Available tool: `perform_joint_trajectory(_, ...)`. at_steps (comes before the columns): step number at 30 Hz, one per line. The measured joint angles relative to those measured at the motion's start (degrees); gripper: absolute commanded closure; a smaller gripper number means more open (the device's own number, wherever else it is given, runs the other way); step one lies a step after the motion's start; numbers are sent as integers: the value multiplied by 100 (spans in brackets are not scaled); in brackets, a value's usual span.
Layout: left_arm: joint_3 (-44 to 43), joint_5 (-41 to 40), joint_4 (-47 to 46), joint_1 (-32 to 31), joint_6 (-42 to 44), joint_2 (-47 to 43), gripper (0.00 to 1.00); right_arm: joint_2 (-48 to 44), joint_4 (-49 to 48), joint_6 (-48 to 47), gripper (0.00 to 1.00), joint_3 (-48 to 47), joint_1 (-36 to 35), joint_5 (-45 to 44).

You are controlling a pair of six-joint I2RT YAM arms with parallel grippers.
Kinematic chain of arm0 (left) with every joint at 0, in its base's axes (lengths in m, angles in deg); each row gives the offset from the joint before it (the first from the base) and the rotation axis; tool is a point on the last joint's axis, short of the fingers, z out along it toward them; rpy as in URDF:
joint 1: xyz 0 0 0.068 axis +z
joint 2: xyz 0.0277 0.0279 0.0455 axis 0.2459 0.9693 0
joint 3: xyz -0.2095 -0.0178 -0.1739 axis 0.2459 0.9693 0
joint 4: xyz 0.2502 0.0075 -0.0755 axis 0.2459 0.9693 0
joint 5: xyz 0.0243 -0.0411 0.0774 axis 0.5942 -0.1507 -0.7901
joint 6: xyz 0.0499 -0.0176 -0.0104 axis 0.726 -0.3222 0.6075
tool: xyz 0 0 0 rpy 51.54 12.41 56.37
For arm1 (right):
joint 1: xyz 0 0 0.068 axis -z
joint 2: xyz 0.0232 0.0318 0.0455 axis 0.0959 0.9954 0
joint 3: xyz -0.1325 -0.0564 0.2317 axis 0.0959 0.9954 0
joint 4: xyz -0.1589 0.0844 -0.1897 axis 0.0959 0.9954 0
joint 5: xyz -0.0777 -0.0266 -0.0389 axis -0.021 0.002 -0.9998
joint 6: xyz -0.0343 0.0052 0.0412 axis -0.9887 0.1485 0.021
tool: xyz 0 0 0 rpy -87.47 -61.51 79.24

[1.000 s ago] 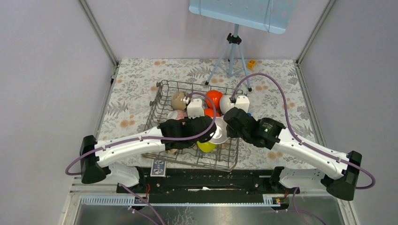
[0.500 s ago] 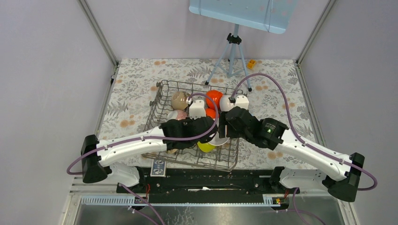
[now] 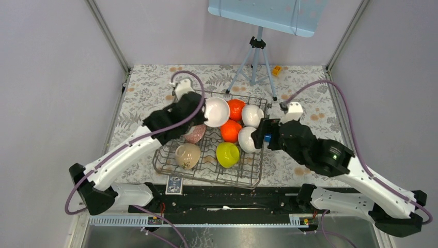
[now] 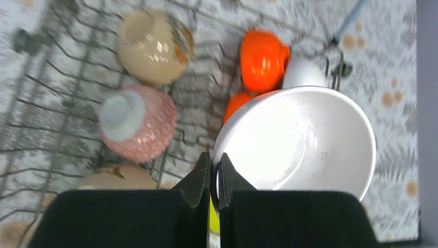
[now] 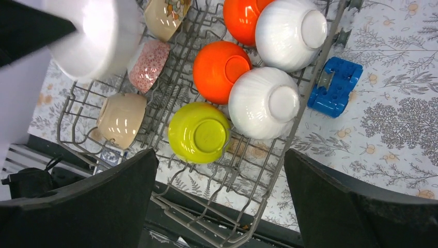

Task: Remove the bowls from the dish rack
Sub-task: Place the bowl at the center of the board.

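Resting in dish rack [image 3: 243,174], assorted bowls [image 3: 228,154], white bowl [image 3: 217,111] in left jaws

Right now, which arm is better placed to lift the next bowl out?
Probably right: the right pincer hangs open beside the nearer ribbed white bowl in the dish rack, while the left pincer is shut on the smooth white bowl.

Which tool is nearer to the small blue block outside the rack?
Right. The open right tool is close by the blue block; the left tool, shut on a white bowl, is across the dish rack.
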State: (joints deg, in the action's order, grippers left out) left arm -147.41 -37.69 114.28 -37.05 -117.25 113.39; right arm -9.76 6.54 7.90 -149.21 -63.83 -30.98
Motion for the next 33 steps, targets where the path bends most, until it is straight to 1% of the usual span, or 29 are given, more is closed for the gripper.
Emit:
perform_joint_trajectory(5,-275,319,-81,1283,334,-188,100,-822,-328,-103,0,651,0,-63)
perform_joint_trajectory(10,-289,807,-216,2673,452,-140,100,-1572,-780,-400,0,1364,0,63)
perform_joint_trajectory(14,-289,1119,-411,3727,424,92,100,-2098,-1003,-533,0,1871,0,221)
perform_joint_trajectory(17,-280,1318,-610,4378,343,413,100,-2297,-1071,-551,0,2138,0,348)
perform_joint_trajectory(22,-216,1534,-883,5217,173,1047,100,-2472,-1095,-538,0,2511,0,518)
perform_joint_trajectory(27,-216,1488,-951,5635,140,1519,100,-2702,-1093,-533,0,2752,0,560)
perform_joint_trajectory(33,-221,1403,-1023,5917,140,2076,100,-2771,-1093,-533,0,2835,0,557)
